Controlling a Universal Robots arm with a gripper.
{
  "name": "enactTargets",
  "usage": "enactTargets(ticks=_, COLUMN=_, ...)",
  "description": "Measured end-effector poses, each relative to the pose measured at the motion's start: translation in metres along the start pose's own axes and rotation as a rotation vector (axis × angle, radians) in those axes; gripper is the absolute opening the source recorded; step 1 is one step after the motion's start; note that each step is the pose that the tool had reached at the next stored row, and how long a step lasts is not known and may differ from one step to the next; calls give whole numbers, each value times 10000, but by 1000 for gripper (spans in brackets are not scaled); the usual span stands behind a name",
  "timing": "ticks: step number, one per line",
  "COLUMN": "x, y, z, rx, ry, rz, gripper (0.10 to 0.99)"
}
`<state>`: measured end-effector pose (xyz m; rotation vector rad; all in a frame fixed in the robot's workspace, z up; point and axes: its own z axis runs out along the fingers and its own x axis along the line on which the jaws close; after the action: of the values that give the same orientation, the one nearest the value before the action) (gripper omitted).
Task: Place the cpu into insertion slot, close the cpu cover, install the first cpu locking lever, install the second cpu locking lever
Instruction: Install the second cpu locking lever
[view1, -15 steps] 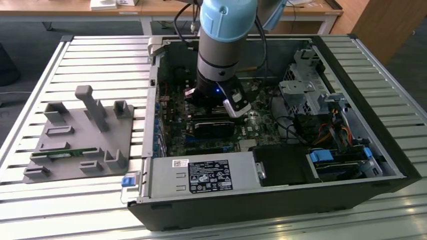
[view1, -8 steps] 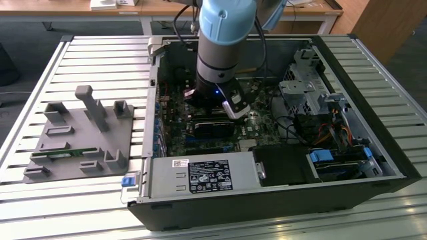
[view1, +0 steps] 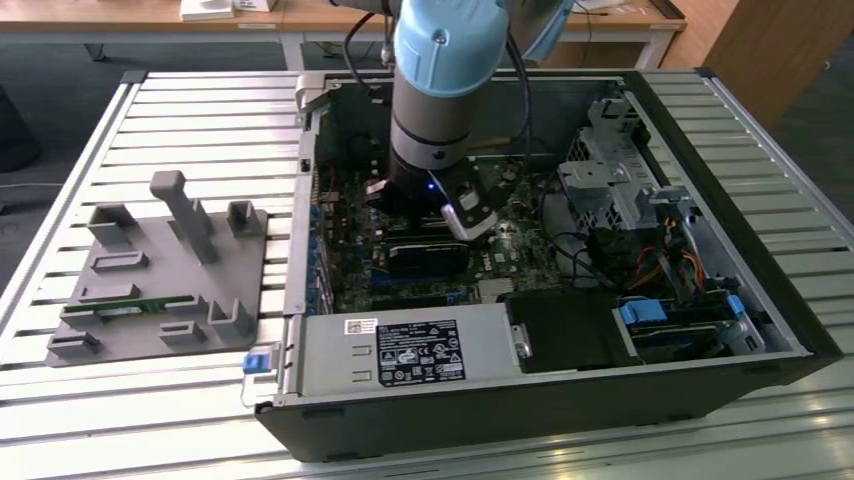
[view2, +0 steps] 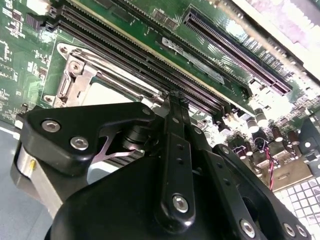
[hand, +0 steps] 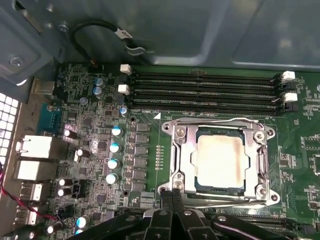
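Observation:
The cpu (hand: 220, 160), a beige square chip, lies flat in the insertion slot (hand: 220, 188), whose dark rim shows around it. The cpu cover (hand: 182, 150), a silver frame with a window, is down over the chip. Thin metal lever rods (hand: 215, 121) run along the frame's edges. My gripper (hand: 172, 196) is shut, its black fingertips pressed together at the frame's edge beside one rod, with nothing visibly between them. In the second wrist view the gripper (view2: 175, 97) stands just beside the cover (view2: 75, 80) and the cpu (view2: 107, 92). In the exterior view the gripper (view1: 457, 222) reaches down inside the open computer case.
Long memory slots (hand: 205, 87) run beside the socket, with silver capacitors (hand: 115, 147) and a black cable loop (hand: 95, 27) nearby. The exterior view shows the case walls, a drive cage (view1: 614, 170), the power supply (view1: 407, 350) and a grey fixture plate (view1: 160, 270) outside the case.

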<state>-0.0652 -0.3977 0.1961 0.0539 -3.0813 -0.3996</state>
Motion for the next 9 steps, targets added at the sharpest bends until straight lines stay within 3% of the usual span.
enactTargets(ticks=9, x=48, y=-11, z=34, rx=-368, ry=-53, rz=-27, gripper=106)
